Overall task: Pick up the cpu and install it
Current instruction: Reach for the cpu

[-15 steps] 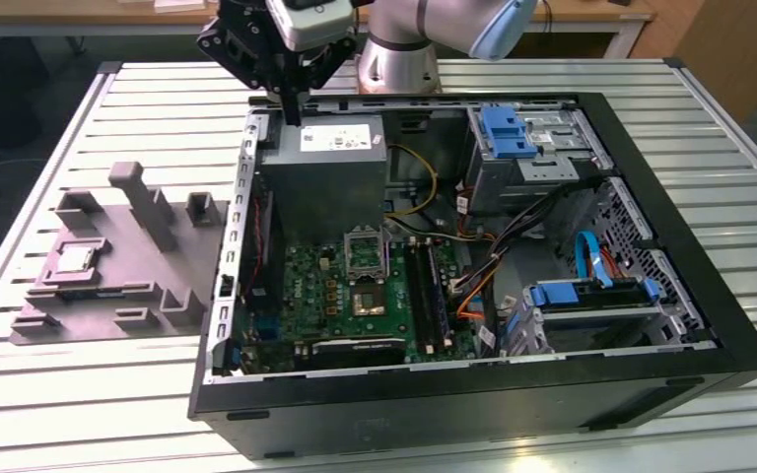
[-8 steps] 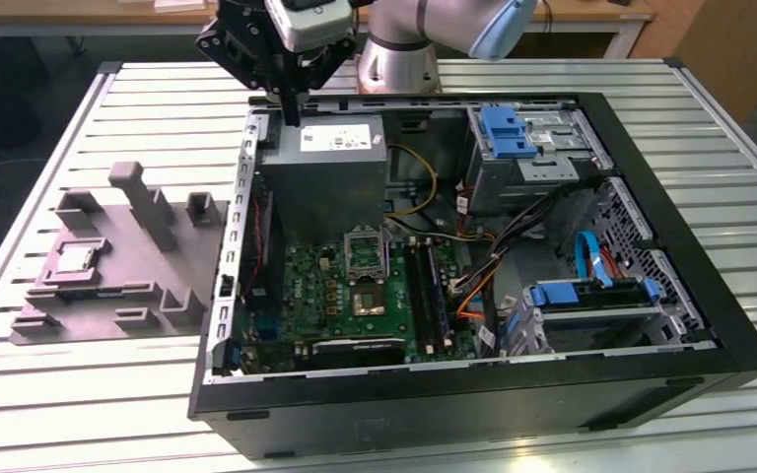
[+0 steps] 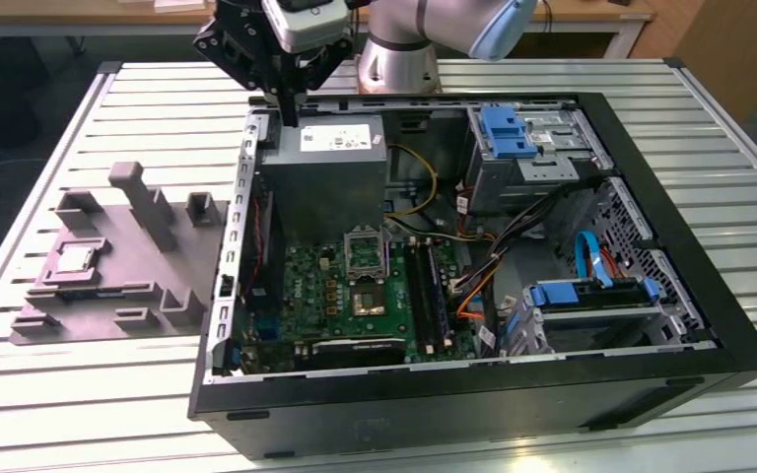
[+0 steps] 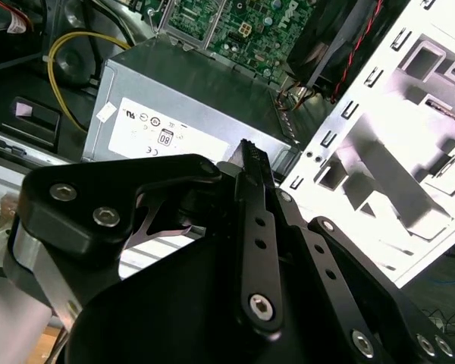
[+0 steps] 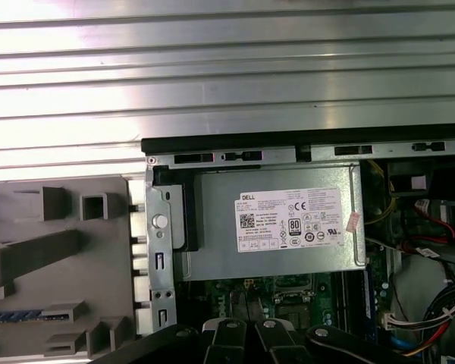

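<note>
I'm seeing a robotics lab: a robot arm (image 3: 421,37) is hanging over an opened computer case (image 3: 484,406) on a slatted table (image 3: 76,404).

Cpu (image 3: 74,258) on tray (image 3: 115,298), beside case (image 3: 484,394)

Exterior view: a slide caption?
Black robot gripper above grey metal power supply box; small silvery square cpu lies on grey plastic tray.

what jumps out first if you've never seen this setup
The open computer case dominates the slatted table, its green motherboard bare in the middle. The gripper hangs over the grey power supply at the case's far end, while the cpu lies on the grey tray to the exterior view's left.
</note>
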{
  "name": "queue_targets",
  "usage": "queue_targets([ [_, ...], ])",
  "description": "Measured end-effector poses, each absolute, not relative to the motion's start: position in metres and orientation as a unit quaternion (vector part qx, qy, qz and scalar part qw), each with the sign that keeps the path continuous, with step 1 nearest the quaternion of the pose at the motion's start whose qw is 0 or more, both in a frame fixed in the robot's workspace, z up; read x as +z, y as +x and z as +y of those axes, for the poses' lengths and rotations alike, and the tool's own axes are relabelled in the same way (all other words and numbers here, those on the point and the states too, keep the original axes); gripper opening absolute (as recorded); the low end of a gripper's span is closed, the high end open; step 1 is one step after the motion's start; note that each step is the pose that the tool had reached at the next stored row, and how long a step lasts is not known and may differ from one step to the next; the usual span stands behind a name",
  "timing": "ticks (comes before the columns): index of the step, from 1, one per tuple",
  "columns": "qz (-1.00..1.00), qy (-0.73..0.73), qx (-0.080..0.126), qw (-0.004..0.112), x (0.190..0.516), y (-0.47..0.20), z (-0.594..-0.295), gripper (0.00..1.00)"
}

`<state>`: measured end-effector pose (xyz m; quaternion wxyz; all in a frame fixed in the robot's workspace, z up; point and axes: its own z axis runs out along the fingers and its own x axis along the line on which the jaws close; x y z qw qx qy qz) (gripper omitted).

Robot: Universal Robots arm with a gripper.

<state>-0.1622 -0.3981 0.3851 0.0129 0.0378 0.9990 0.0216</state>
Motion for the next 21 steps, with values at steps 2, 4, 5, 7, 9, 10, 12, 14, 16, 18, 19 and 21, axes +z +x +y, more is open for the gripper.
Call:
queue_targets([
  [2,0.999,0.038,0.022,0.013,0.3848,-0.1625,-0.3981,0.11],
  [4,0.999,0.038,0.022,0.013,0.3837,-0.1635,-0.3981,0.11],
  [5,0.999,0.038,0.022,0.013,0.3836,-0.1635,-0.3981,0.11],
  [7,0.999,0.038,0.022,0.013,0.3834,-0.1638,-0.3981,0.11],
  [9,0.999,0.038,0.022,0.013,0.3821,-0.1648,-0.3981,0.11],
  [10,0.999,0.038,0.022,0.013,0.3812,-0.1656,-0.3981,0.11],
  [12,0.999,0.038,0.022,0.013,0.3810,-0.1658,-0.3981,0.11],
  [14,0.999,0.038,0.022,0.013,0.3808,-0.1660,-0.3981,0.11],
  [16,0.999,0.038,0.022,0.013,0.3791,-0.1684,-0.3981,0.11],
  [18,0.999,0.038,0.022,0.013,0.3791,-0.1686,-0.3981,0.11],
  [19,0.999,0.038,0.022,0.013,0.3790,-0.1688,-0.3981,0.11],
  [21,0.999,0.038,0.022,0.013,0.3790,-0.1692,-0.3981,0.11],
])
